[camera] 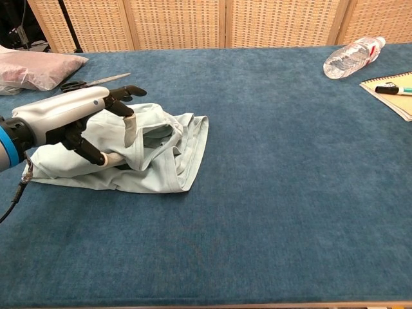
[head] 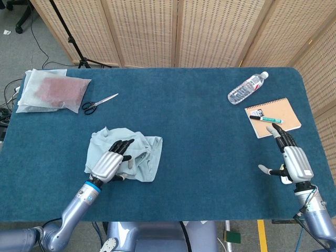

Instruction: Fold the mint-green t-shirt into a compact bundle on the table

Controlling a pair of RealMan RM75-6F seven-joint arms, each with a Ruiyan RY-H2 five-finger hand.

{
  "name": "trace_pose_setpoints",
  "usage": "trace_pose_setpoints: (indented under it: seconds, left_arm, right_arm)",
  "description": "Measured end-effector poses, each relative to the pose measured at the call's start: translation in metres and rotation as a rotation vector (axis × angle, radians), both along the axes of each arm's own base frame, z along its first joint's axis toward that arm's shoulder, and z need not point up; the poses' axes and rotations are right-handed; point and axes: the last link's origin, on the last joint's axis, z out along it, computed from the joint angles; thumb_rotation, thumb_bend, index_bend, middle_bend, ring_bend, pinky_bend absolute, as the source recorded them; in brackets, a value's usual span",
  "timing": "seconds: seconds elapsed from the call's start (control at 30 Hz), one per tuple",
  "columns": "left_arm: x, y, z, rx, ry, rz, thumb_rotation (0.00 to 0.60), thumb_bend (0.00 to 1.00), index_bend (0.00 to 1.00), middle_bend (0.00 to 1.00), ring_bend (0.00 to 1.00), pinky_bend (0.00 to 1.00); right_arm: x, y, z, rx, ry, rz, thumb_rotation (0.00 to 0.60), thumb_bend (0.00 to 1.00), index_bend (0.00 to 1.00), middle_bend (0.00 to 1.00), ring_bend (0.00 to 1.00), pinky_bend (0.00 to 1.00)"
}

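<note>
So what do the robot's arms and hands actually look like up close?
Each arm is a smooth silver-grey tube, the left one with a bright blue ring at the wrist. The left hand and right hand have silver shell backs, black fingers and pale fingertips. A thin cable hangs below the left wrist.

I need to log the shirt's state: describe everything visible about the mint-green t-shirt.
The mint-green t-shirt is soft, thin-looking fabric, loosely bunched into a rumpled, partly folded heap with its ribbed collar showing. It lies on the blue table, left of centre. The left hand rests on it, a fold of cloth between its thumb and finger.
</note>
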Motion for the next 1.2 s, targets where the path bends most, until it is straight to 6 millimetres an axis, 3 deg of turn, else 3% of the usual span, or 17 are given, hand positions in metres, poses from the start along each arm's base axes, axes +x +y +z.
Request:
trace_pose_setpoints:
  seconds: [0.37,0.63,0.83,1.2]
  left_arm:
    - [0.002,0.0,-0.024,-0.012,0.054,-0.004,0.6,0.3,0.59,0.0,0.0,0.0]
    - [-0.002,-0.001,-0.037,-0.019,0.074,-0.043,0.6,0.13,0.31,0.0,0.0,0.0]
    - [-0.003,-0.003,-0.044,-0.04,0.045,-0.086,0.6,0.01,0.02,0.0,0.0,0.0]
    - [-0.006,-0.004,-0.023,0.016,-0.122,-0.225,0.6,0.0,0.0,0.0,0.0,0.0]
  right_arm:
    - [0.0,0.0,0.002,0.0,-0.007,0.002,0.6,0.0,0.0,0.0,0.0,0.07]
    - [0.0,0.001,0.002,-0.001,-0.009,0.002,0.6,0.0,0.0,0.0,0.0,0.07]
    - [0.001,0.001,0.003,-0.003,-0.011,0.005,0.6,0.0,0.0,0.0,0.0,0.07]
    - [0.001,0.002,0.003,-0.002,-0.01,0.009,0.6,0.0,0.0,0.0,0.0,0.07]
